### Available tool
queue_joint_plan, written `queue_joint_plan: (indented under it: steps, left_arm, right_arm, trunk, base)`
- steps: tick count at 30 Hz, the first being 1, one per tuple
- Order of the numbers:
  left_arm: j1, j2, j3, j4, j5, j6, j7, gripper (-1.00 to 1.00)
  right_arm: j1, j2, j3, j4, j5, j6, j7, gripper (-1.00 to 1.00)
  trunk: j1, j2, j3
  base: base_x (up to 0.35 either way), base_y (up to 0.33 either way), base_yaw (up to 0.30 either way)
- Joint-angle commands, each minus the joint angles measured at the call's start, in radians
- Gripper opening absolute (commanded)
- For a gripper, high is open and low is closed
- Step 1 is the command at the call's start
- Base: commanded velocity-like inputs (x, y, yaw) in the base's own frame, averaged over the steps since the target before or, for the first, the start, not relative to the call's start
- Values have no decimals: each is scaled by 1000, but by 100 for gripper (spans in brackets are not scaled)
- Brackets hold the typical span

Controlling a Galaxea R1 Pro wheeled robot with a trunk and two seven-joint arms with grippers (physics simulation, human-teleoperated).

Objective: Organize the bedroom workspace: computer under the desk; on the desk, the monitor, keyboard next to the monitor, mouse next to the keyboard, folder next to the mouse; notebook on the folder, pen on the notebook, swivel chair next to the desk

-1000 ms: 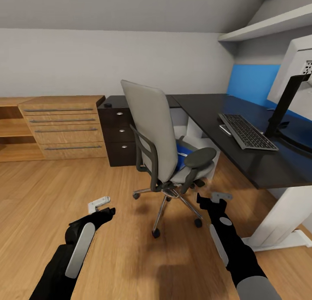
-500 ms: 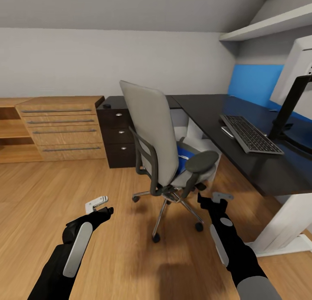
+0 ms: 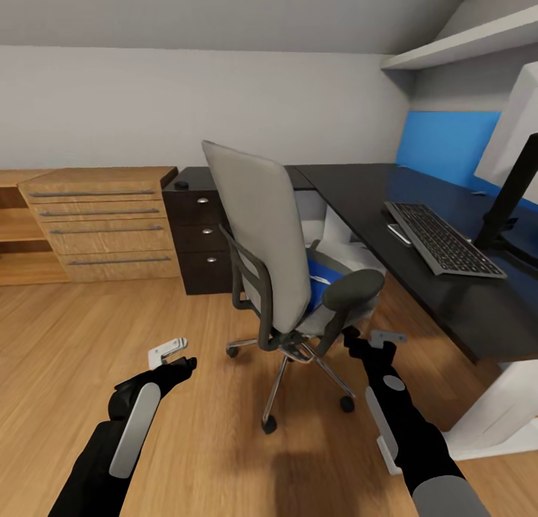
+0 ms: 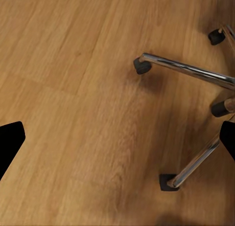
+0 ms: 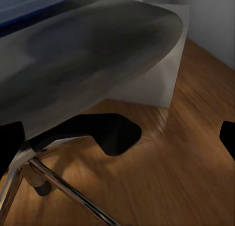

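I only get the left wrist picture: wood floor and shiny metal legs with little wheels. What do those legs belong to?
Observer: The grey swivel chair; the head view shows the back of its backrest.
Operator: Anything on its seat?
Observer: Yes, the blue folder lies there.
Operator: Is there a desk nearby?
Observer: The black desk stands just beyond the chair, with the keyboard on top.

we see floor [image 3: 67,338]: light wood planks, satin | desk [image 3: 388,188]: glossy black top | swivel chair [image 3: 261,233]: grey matt cloth, black plastic armrests, chrome base | drawer unit [image 3: 104,226]: pale wood, metal handles
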Motion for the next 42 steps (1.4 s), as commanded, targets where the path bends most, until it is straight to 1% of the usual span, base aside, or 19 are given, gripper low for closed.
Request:
queue_joint_plan:
  steps: [1, 7, 19, 26, 33, 42]
  left_arm:
    - [-1, 0, -1, -1, 10, 2, 10, 100]
    - [-1, -1, -2, 0, 10, 1, 9, 100]
    - [-1, -1, -2, 1, 10, 2, 9, 100]
    - [-1, -1, -2, 1, 10, 1, 9, 100]
    - [-1, -2, -2, 3, 10, 2, 9, 100]
    - [-1, -2, -2, 4, 10, 2, 9, 100]
  right_arm:
    - [0, 0, 0, -2, -7, 3, -3, 100]
    - [0, 0, 2, -2, -7, -23, -2, 100]
    - [0, 7, 7, -9, -7, -28, -3, 100]
    - [0, 8, 8, -10, -6, -30, -3, 100]
    - [0, 9, 7, -9, -5, -30, -4, 100]
    - [0, 10, 9, -9, -5, -30, -5, 100]
  trunk:
    - [0, 0, -1]
    - [0, 0, -1]
    - [0, 0, 0]
    - [0, 0, 8]
    - [0, 0, 17]
    - [0, 0, 27]
  base:
    - [25, 0, 0]
    - [69, 0, 0]
    - [35, 0, 11]
    - [-3, 2, 165]
    - [-132, 112, 187]
    - [-6, 5, 195]
